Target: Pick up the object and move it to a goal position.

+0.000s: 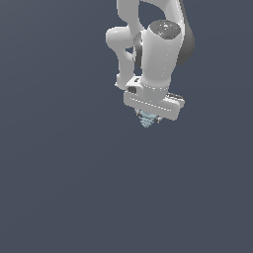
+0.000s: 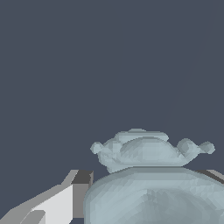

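The object (image 1: 146,119) is a small pale blue-grey ridged cone, its narrow tip pointing down just under the white hand of the arm. My gripper (image 1: 147,117) holds it; its fingers are mostly hidden behind the hand's body in the exterior view. In the wrist view the object (image 2: 148,175) fills the near part of the picture, wide ridged body close up and a stepped, knobbed end beyond it. One finger (image 2: 81,192) presses against its side, and a sliver of the other finger (image 2: 215,175) shows on the opposite side. The gripper is shut on the object.
A plain dark blue-grey ground (image 1: 64,188) fills both views. The white arm (image 1: 158,49) reaches down from the upper middle of the exterior view. No other objects or markers show.
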